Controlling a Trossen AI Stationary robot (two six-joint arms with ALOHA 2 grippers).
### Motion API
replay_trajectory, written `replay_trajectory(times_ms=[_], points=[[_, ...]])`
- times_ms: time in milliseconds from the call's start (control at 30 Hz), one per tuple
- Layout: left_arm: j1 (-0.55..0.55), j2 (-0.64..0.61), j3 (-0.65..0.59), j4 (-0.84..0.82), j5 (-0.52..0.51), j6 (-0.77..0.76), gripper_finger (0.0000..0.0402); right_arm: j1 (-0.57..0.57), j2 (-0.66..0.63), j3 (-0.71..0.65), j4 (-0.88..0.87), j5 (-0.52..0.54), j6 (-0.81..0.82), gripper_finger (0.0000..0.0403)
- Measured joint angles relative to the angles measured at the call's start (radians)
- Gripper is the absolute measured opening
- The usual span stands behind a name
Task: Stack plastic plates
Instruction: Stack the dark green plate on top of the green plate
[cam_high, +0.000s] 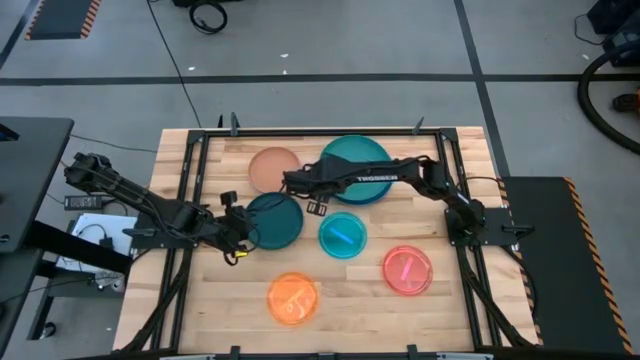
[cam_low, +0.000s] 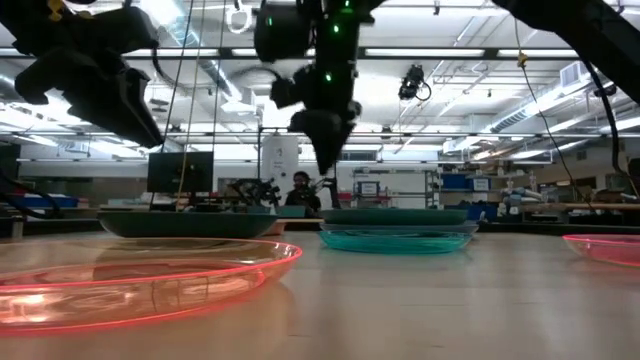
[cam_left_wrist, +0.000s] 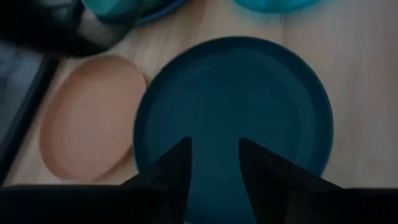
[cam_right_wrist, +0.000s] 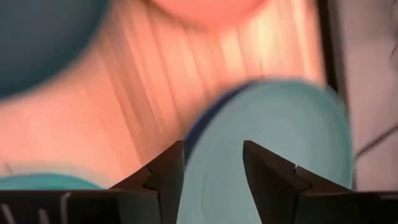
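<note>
Grey concrete floor (cam_high: 330, 40) w/ dark seam lines ran round the wooden worktop (cam_high: 450, 310). Ceiling strip lights (cam_low: 470, 50) glowed overhead; shelving (cam_low: 400, 188), possibly racks, lined the far bkgd.

Seven plastic plates (cam_high: 275, 167) and two arms (cam_high: 140, 205).

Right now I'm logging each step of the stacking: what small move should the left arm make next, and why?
Probably ease the left gripper forward and down onto the near rim of the dark teal plate. Its fingers are open with that plate right ahead of them, not yet gripped. The right gripper hovers near the teal-green plate, so the two need not clash.
</note>
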Motion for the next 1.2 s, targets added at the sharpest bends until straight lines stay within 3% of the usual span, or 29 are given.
replay_trajectory(times_ms=[200,333,533,733,967,1200], points=[[-0.002,-0.001,0.000,-0.016,0.055,-0.096,0.0141,0.080,-0.025,0.000,0.244,-0.019,-0.212,0.0170],[-0.002,-0.001,0.000,-0.045,0.166,-0.147,0.0141,0.133,-0.023,-0.007,0.363,-0.100,-0.307,0.0170],[-0.012,-0.002,0.000,-0.156,0.331,-0.231,0.0141,0.147,-0.029,-0.060,0.378,-0.120,-0.323,0.0170],[-0.060,-0.003,0.000,-0.263,0.336,-0.322,0.0141,0.130,-0.047,-0.143,0.354,-0.159,-0.334,0.0169],[-0.077,-0.003,0.000,-0.286,0.328,-0.317,0.0141,0.108,-0.165,-0.314,0.394,-0.171,-0.340,0.0169],[-0.076,-0.001,0.000,-0.265,0.327,-0.339,0.0141,0.113,-0.292,-0.565,0.758,-0.286,-0.571,0.0169]])
